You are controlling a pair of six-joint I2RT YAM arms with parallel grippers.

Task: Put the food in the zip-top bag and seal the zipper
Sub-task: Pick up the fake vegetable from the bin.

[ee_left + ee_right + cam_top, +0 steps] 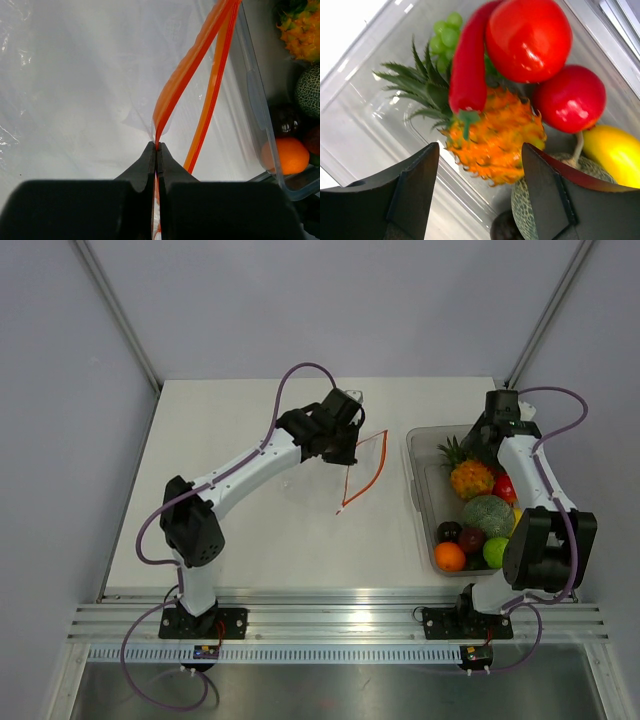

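The left pincer (156,148) is clamped tight on one lip of the thin red-orange zipper strip (184,80) along the mouth of the crinkly clear plastic zip-top bag (75,85), pinching it right at the fingertips. Ahead of those tips the held lip rises away from the other lip, which runs just to its right, so the mouth gapes. I judge the grip is there to lift one side and keep the bag open toward the food. The bag's film spreads over the white counter (250,540) to the left of and beyond this pincer. No food shows inside it.

The right pincer (480,162) has its fingers spread wide and holds nothing, poised over the rigid clear rectangular plastic bin (411,485). Directly below the gap between its fingers lies the spiky yellow-orange toy pineapple with green leaves (495,140). A glossy red toy chilli (467,70) is draped across the pineapple's crown. The pineapple looks like the first pick, and the chilli may get dragged along with it. All the food sits in the bin, so loading has not begun.
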